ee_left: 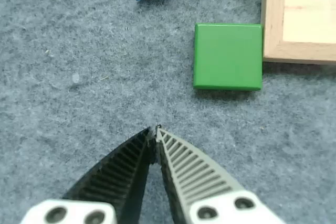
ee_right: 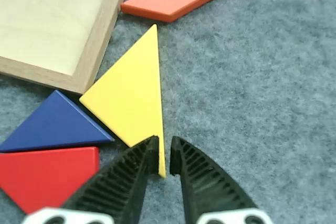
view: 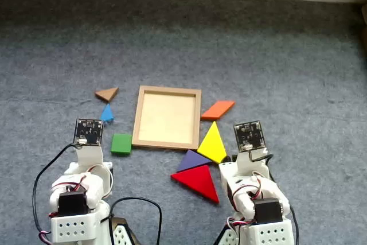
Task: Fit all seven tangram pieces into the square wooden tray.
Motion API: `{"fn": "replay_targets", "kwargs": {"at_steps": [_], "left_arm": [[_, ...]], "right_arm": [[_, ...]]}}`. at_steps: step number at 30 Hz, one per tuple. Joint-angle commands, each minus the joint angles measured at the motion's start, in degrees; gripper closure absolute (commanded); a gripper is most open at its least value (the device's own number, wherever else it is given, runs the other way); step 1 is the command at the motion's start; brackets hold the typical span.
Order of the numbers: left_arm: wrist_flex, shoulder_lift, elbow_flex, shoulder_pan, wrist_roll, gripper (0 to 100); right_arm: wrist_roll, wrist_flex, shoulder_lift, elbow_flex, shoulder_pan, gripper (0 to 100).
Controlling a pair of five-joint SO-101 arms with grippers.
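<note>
Tray (view: 137,116) sits mid-carpet with bare wood inside and all seven pieces out around it. Clock taken from the tray in the high view:
- brown triangle (view: 107,93) at 10
- small blue triangle (view: 107,113) at 9
- green square (view: 121,143) at 8, tight against the tray's corner
- orange parallelogram (view: 218,109) at 3
- yellow triangle (view: 213,143) at 4
- dark blue triangle (view: 192,160) at 5
- red triangle (view: 199,182) beyond it, also at 5

My left gripper (ee_left: 156,132) has its fingers pressed together, holding nothing, over carpet near the green square (ee_left: 228,55). My right gripper (ee_right: 163,145) has its fingers narrow with a slim slit between them, holding nothing, at the yellow triangle's (ee_right: 131,95) sharp tip.
</note>
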Motion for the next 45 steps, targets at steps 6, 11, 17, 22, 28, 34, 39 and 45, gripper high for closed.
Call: {"fn": "replay_targets", "kwargs": {"at_steps": [6, 11, 17, 22, 28, 34, 39, 45], "left_arm": [[0.3, -0.6, 1.2, -0.6, -0.5, 98], [0.3, -0.6, 1.2, -0.6, -0.5, 98], [0.3, -0.6, 1.2, -0.6, -0.5, 98], [0.3, -0.6, 1.2, -0.6, -0.5, 98], [0.3, -0.6, 1.2, -0.6, -0.5, 98], [0.3, -0.6, 1.2, -0.6, -0.5, 98], [0.3, -0.6, 1.2, -0.6, -0.5, 98], [0.3, -0.6, 1.2, -0.6, -0.5, 98]], "right_arm": [[-0.5, 0.3, -0.7, 6.8, 0.5, 94.3], [-0.5, 0.3, -0.7, 6.8, 0.5, 94.3], [-0.7, 0.3, -0.6, 6.6, 0.5, 94.3], [-0.6, 0.3, -0.6, 6.5, 0.5, 94.3], [-0.5, 6.2, -0.8, 6.4, 0.9, 94.3], [-0.5, 7.1, -0.8, 1.2, 10.4, 94.3], [6.2, 5.8, -0.8, -7.3, 16.7, 94.3], [11.9, 0.9, -0.8, -15.0, 20.0, 94.3]]}}
